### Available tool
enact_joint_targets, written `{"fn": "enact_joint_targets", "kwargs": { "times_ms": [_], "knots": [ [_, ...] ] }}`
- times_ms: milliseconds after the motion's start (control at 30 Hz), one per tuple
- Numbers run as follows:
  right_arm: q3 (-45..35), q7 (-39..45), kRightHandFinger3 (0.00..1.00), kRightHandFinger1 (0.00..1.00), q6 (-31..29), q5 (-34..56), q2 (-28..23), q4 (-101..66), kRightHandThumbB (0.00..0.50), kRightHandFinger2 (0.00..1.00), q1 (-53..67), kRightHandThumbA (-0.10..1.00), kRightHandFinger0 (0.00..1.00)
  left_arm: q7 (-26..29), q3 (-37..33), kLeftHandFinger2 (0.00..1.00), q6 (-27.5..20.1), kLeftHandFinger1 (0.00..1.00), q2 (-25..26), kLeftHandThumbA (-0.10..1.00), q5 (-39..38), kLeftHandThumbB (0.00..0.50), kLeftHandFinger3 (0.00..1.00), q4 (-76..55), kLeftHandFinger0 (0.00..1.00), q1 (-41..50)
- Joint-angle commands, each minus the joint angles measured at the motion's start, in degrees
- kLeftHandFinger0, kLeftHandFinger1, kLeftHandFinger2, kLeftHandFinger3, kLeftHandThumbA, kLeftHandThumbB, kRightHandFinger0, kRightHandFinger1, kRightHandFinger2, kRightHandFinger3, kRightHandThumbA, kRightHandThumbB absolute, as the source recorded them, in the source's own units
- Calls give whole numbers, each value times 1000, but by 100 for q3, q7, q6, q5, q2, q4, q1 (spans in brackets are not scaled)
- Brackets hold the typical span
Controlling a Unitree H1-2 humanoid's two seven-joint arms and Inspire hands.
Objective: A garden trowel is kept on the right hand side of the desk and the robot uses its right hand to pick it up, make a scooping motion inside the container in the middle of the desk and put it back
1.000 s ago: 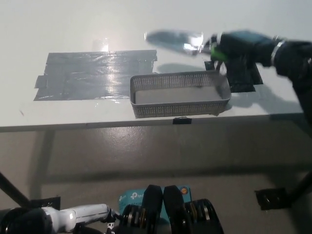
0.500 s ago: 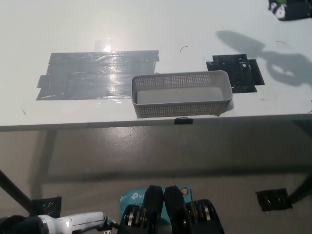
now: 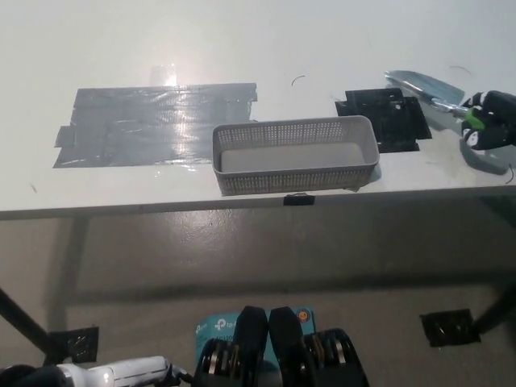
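Back in view, right hand (image 3: 490, 121) grips trowel (image 3: 419, 84) right of basket (image 3: 294, 179); left hand (image 3: 121, 374) lower-left.

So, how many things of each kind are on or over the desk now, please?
Tape patches: 2 (grey tape patch, black tape patch)
Mesh container: 1
Garden trowel: 1
Total: 4

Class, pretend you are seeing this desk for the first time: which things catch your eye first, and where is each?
The grey mesh container stands mid-picture at the front edge of the desk, with a shiny patch of grey tape stretching to its left. At the far right the black right hand grips a garden trowel, its blade near a black tape patch. The white left hand hangs low at bottom left.
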Motion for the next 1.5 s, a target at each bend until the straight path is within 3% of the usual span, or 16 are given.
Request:
{"fn": "enact_joint_targets", "kwargs": {
  "times_ms": [0, 100, 200, 267, 367, 400, 433, 500, 567, 600, 633, 667, 767, 833, 1067, 1467],
  "knots": [
    [102, -813, 329, 352, 69, -86, 39, -56, 16, 519, -392, -100, 0, 126, 119, 1000, 79, 1000, 83, 1000, -35, 474, 1000, -153, 1000, 0],
    [294, -1218, 332, 349, 272, -336, 139, -212, 6, 539, -277, -100, 0, 129, 128, 1000, 79, 1000, 99, 1000, -9, 488, 1000, -170, 1000, 5],
    [440, -1464, 153, 270, 354, -442, 186, -129, 0, 388, -242, -100, 0, 140, 161, 1000, 79, 1000, 94, 1000, -6, 496, 1000, -186, 1000, 67],
    [503, -1562, 346, 354, 493, -487, 209, -119, 103, 411, -228, -100, 51, 106, 221, 1000, 79, 1000, 72, 1000, -47, 479, 1000, -196, 1000, 88],
    [623, -1765, 826, 575, 832, -591, 299, 63, 23, 593, -286, -100, 408, 132, 210, 1000, 79, 1000, 98, 1000, 13, 499, 1000, -216, 1000, 106],
    [645, -1778, 840, 537, 857, -586, 306, 81, 14, 580, -295, -100, 393, 132, 214, 1000, 79, 1000, 99, 1000, 20, 500, 1000, -220, 1000, 112],
    [770, -1576, 1000, 397, 1132, -707, 295, 61, 43, 527, -286, -100, 248, 171, 155, 1000, 79, 1000, 141, 1000, 14, 495, 1000, -235, 1000, 117],
    [892, -1347, 1000, 305, 1433, -733, 300, 109, 54, 490, -324, -56, 138, 162, 181, 1000, 79, 1000, 120, 1000, 10, 493, 1000, -238, 1000, 128],
    [1095, -1103, 1000, 1000, 1582, -839, 243, 34, 73, 1000, -319, 117, 738, 170, 200, 987, 79, 1000, 92, 1000, 45, 496, 1000, -229, 1000, 135],
    [1128, -927, 1000, 1000, 1714, -824, 228, 23, 147, 1000, -328, 206, 1000, 151, 204, 984, 79, 1000, 83, 1000, 57, 499, 1000, -225, 1000, 132],
    [1153, -913, 1000, 1000, 1745, -800, 222, 14, 119, 1000, -328, 238, 1000, 148, 204, 982, 79, 1000, 82, 1000, 59, 500, 1000, -224, 1000, 132],
    [1193, -828, 1000, 1000, 1818, -803, 207, 28, 168, 1000, -340, 311, 1000, 151, 213, 980, 79, 1000, 72, 1000, 53, 491, 1000, -226, 1000, 135],
    [1356, -360, 1000, 1000, 1949, -791, 145, 126, 390, 1000, -465, 562, 1000, 129, 189, 985, 79, 1000, 102, 1000, 58, 476, 1000, -224, 1000, 112],
    [1377, -237, 1000, 1000, 1956, -712, 87, 49, 498, 1000, -477, 606, 1000, 159, 181, 986, 79, 1000, 133, 1000, -17, 466, 1000, -221, 1000, 98],
    [1300, 15, 1000, 1000, 2250, -642, -107, -728, 500, 1000, -380, 822, 1000, 50, 287, 982, 79, 1000, 81, 1000, 18, 462, 1000, -216, 1000, 113],
    [1137, 1200, 1000, 1000, 2527, -561, -988, -2739, 500, 1000, -552, 856, 1000, 19, 259, 981, 79, 1000, 156, 1000, 108, 482, 1000, -231, 1000, 122]
  ]
}}
